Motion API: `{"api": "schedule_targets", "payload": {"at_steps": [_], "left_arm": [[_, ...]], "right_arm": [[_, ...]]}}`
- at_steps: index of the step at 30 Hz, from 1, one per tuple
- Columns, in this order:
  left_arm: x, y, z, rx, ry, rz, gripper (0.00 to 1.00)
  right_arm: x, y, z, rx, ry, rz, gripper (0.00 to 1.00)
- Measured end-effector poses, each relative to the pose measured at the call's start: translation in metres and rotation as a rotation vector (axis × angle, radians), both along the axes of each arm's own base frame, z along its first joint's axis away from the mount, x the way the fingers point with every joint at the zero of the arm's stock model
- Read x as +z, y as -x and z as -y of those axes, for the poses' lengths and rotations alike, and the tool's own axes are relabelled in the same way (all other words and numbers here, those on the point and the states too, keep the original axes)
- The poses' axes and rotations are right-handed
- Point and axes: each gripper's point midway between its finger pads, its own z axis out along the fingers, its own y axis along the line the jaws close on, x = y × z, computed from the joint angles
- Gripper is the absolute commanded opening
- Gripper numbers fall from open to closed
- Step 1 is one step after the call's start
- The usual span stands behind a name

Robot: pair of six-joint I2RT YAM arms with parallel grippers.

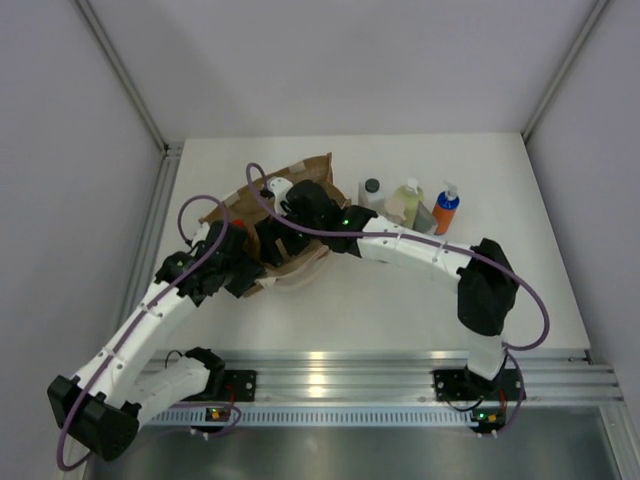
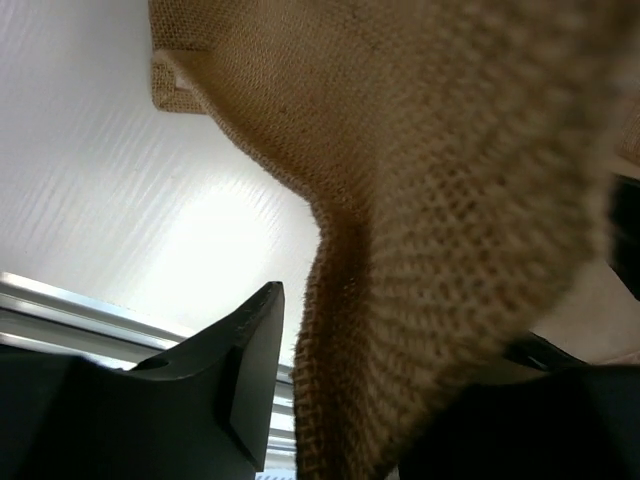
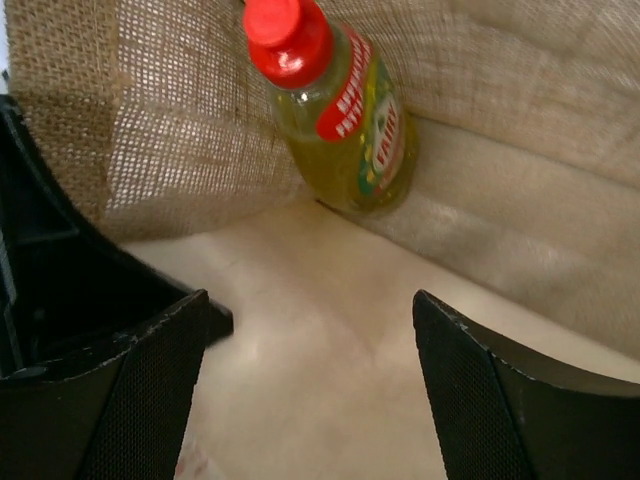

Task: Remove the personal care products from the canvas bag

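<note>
The canvas bag (image 1: 312, 170) lies open at the left middle of the table. My right gripper (image 1: 296, 206) reaches inside it, open (image 3: 310, 380), fingers spread wide above the pale lining. Just ahead of it a yellow bottle with a red cap (image 3: 340, 110) leans against the jute wall (image 3: 520, 100). My left gripper (image 1: 248, 262) is at the bag's near-left edge. A fold of the jute (image 2: 450, 150) hangs between its jaws (image 2: 390, 335), with a strip of light between the left finger (image 2: 245, 380) and the cloth. Other personal care products stand outside on the table.
To the right of the bag stand a white bottle with a dark cap (image 1: 372, 192), a pale yellow one (image 1: 407, 198), a grey-green one (image 1: 425, 216) and a blue-orange one (image 1: 446, 208). White walls close in the table; an aluminium rail (image 1: 400, 365) runs along its near edge.
</note>
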Motion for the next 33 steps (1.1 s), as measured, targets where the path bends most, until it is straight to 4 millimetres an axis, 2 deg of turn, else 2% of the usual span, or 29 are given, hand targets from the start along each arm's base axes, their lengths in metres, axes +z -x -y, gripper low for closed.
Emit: {"api": "schedule_targets", "payload": {"at_steps": [3, 9, 15, 17, 20, 22, 33], "left_arm": [[0.006, -0.005, -0.002, 0.001, -0.034, -0.008, 0.57], [0.016, -0.006, -0.015, 0.027, -0.104, -0.02, 0.63], [0.025, -0.006, -0.03, 0.072, -0.14, 0.003, 0.61], [0.027, -0.004, -0.035, 0.084, -0.147, 0.008, 0.57], [0.031, -0.003, -0.04, 0.1, -0.153, 0.027, 0.45], [0.034, -0.002, -0.043, 0.108, -0.154, 0.044, 0.43], [0.045, 0.0, -0.05, 0.127, -0.16, 0.08, 0.45]], "right_arm": [[-0.002, -0.007, -0.017, 0.039, -0.016, 0.02, 0.79], [0.007, -0.027, -0.053, 0.091, -0.069, 0.088, 0.8], [0.001, -0.036, -0.074, 0.129, -0.096, 0.119, 0.82], [-0.003, -0.038, -0.077, 0.133, -0.097, 0.126, 0.82], [-0.008, -0.041, -0.08, 0.134, -0.103, 0.132, 0.82], [-0.008, -0.043, -0.084, 0.135, -0.115, 0.14, 0.82], [-0.016, -0.06, -0.1, 0.102, -0.154, 0.189, 0.8]]}}
